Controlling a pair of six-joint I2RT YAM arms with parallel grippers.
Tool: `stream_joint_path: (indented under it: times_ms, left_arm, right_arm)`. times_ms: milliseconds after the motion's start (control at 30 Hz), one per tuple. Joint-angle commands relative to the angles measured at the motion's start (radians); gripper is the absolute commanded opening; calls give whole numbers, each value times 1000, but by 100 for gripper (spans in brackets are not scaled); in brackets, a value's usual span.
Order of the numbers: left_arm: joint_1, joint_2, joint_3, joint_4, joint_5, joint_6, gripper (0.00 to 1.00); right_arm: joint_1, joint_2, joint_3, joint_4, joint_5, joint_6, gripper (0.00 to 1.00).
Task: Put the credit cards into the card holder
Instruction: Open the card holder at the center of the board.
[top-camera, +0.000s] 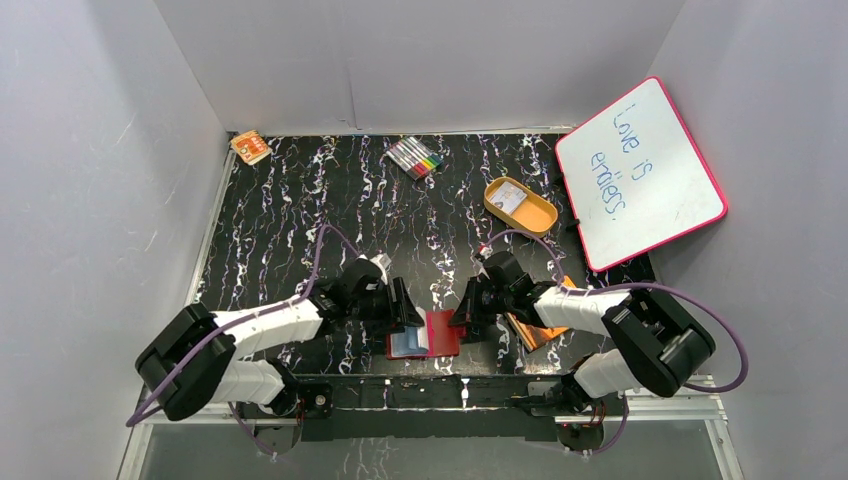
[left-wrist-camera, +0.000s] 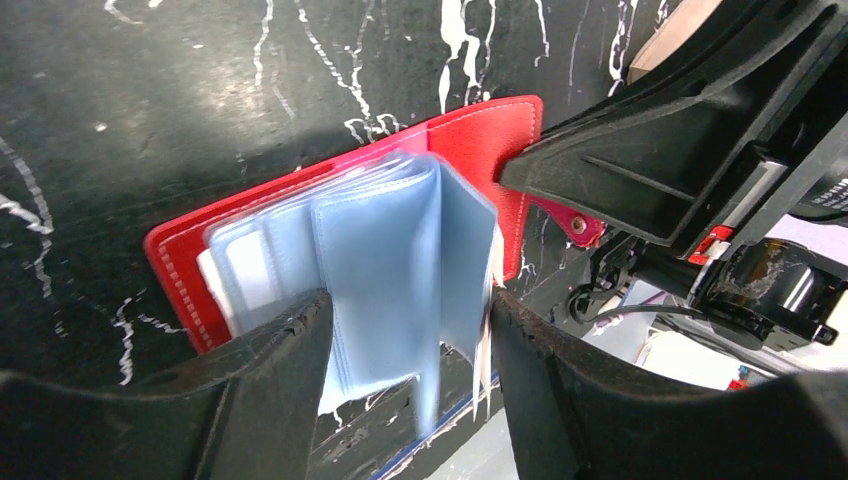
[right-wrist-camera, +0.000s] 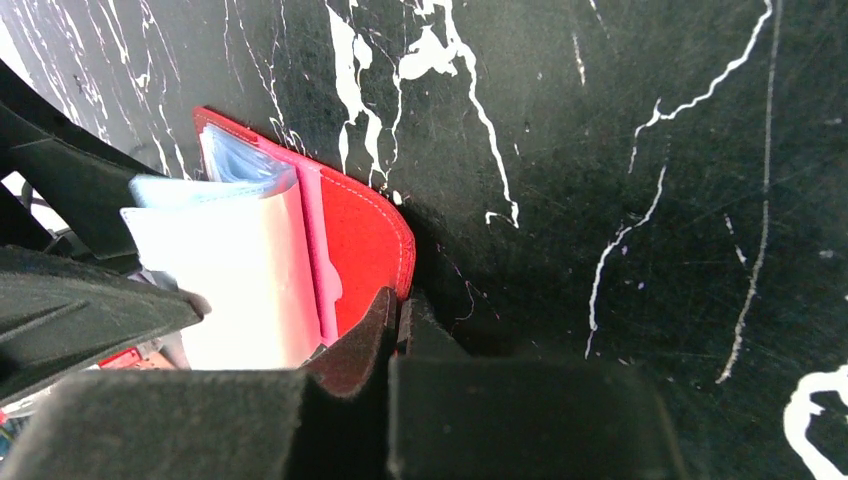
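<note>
The red card holder (top-camera: 445, 333) lies open near the table's front edge, its pale blue sleeves (left-wrist-camera: 400, 260) fanned upward. My left gripper (left-wrist-camera: 405, 335) is open and straddles the sleeves, its fingers (left-wrist-camera: 290, 345) on either side of them. Thin white card edges (left-wrist-camera: 490, 300) show against its right finger; whether they sit in a sleeve I cannot tell. My right gripper (right-wrist-camera: 400, 305) is shut on the edge of the holder's red cover (right-wrist-camera: 365, 240), beside a whitish sleeve (right-wrist-camera: 240, 280). Another whitish credit card (top-camera: 509, 199) lies in the orange tray.
The orange oval tray (top-camera: 545, 215) stands at the back right, next to a pink-framed whiteboard (top-camera: 640, 170). A pack of markers (top-camera: 415, 157) and a small orange item (top-camera: 250, 147) lie at the back. An orange booklet (top-camera: 530, 332) sits under the right arm.
</note>
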Motion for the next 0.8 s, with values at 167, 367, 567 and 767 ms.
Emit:
stream_joint_path:
  times_ms: [167, 367, 567, 767]
  left_arm:
    - [-24, 73, 64, 83, 89, 24, 56]
    - [-42, 132, 115, 115, 118, 38, 54]
    - [-48, 174, 153, 131, 134, 49, 54]
    - [-48, 196, 172, 102, 105, 71, 54]
  right_arm:
    - [6, 32, -19, 35, 14, 5, 0]
    - [6, 47, -14, 35, 15, 3, 0]
    - [6, 19, -7, -13, 57, -1, 29]
    - [5, -58, 16, -142, 143, -17, 59]
